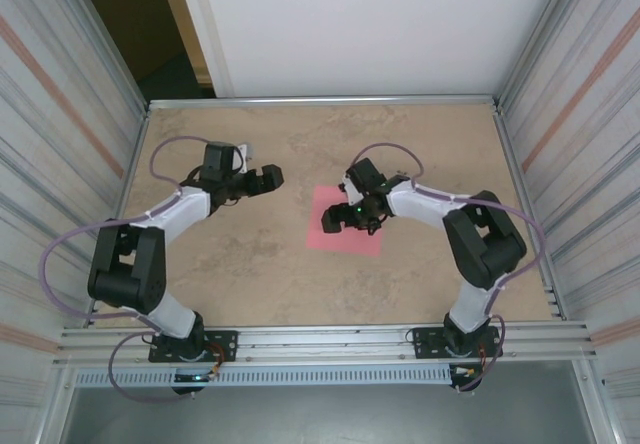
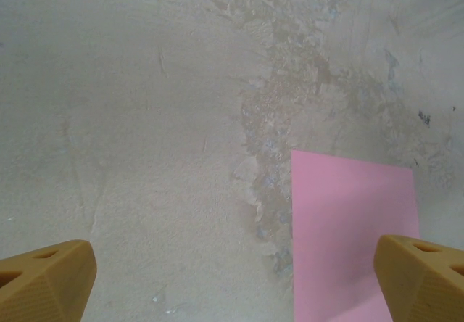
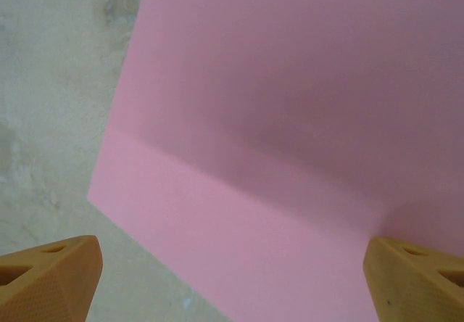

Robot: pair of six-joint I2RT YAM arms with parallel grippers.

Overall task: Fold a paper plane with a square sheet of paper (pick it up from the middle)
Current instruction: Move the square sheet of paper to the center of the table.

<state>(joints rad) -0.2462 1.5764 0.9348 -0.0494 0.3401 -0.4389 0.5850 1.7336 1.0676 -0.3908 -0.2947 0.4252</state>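
Note:
The square sheet of paper (image 1: 340, 241) is pink and lies on the table near the middle. My right gripper (image 1: 351, 222) hovers just over it, open, with a finger on each side and nothing between them. In the right wrist view the sheet (image 3: 290, 119) takes up most of the frame, with the straight edge of a shadow across it. The right gripper (image 3: 232, 286) stands wide, its orange fingertips (image 3: 48, 278) at the bottom corners. My left gripper (image 1: 270, 177) is open above bare table, left of the sheet. In the left wrist view the left gripper (image 2: 232, 286) is empty, and the sheet (image 2: 351, 224) lies ahead on the right.
The tabletop (image 1: 250, 264) is mottled beige, with worn patches (image 2: 275, 119) beside the sheet. Metal rails (image 1: 320, 101) frame the table, and corrugated walls (image 1: 60, 114) stand close on both sides. The arm bases (image 1: 190, 339) sit on the near rail.

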